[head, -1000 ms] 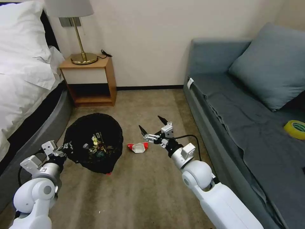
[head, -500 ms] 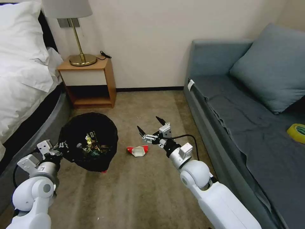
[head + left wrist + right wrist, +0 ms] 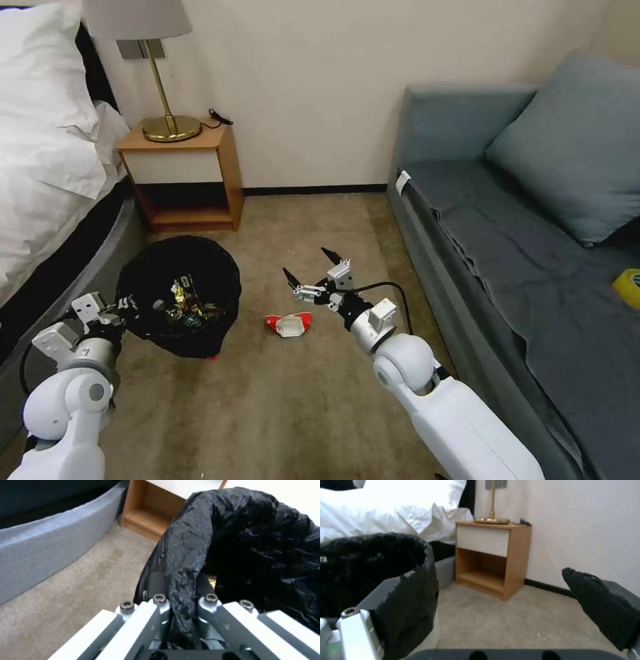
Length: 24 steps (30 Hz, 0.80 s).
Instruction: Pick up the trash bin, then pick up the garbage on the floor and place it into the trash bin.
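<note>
Beige short-pile carpet [image 3: 280,407] covers the floor you are working over, closed in by a cream wall, a bed with white linen [image 3: 47,153] on your left and a grey-blue sofa [image 3: 533,267] on your right. A wooden nightstand [image 3: 181,177] stands against the wall beside the bed, with a brass lamp [image 3: 163,100] on top. A yellow tape roll [image 3: 629,287] lies on the sofa seat near the edge of the head view.

Your left gripper [image 3: 127,308] is clamped on the rim of the trash bin [image 3: 183,267], pinching the crinkly black liner between its fingers; the left wrist view shows the plastic bunched right in the jaws. Inside the bin you can see a gold-brown wrapper [image 3: 181,297] and other small litter that is too dark to name.

The crumpled red-white wrapper [image 3: 288,324] lies on the carpet between the bin and your right arm. Your right gripper [image 3: 311,271] hangs above and just behind it, spread wide and holding nothing.
</note>
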Motion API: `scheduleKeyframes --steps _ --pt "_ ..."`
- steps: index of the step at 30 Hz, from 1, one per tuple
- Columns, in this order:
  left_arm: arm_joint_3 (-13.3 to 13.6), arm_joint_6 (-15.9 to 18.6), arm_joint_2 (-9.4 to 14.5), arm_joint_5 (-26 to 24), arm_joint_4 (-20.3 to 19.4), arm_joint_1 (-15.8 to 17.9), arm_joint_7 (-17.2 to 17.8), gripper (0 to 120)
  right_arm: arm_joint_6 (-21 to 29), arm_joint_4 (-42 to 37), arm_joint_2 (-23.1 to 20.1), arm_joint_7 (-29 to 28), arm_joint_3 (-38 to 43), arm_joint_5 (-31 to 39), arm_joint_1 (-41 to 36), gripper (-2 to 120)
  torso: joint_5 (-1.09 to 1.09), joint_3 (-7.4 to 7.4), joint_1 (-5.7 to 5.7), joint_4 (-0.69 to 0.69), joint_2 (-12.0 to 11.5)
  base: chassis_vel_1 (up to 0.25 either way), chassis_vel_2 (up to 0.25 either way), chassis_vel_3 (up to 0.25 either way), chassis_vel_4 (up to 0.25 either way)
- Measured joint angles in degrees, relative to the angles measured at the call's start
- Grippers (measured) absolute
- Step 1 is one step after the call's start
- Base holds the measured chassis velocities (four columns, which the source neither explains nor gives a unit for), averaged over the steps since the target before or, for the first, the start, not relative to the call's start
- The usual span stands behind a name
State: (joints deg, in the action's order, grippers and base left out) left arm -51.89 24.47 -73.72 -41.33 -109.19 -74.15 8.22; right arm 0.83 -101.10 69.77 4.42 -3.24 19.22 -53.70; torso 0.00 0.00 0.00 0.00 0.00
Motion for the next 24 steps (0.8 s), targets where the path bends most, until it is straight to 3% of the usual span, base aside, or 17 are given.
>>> scheduleKeyframes --steps 24 --pt "0.31 -0.13 0.76 -0.10 1.26 0.65 -0.70 4 -3.05 13.49 2.27 1.04 -5.02 -0.96 4.98 100 0.00 0.00 0.00 0.00 0.00 -0.076 0.099 0.080 -0.096"
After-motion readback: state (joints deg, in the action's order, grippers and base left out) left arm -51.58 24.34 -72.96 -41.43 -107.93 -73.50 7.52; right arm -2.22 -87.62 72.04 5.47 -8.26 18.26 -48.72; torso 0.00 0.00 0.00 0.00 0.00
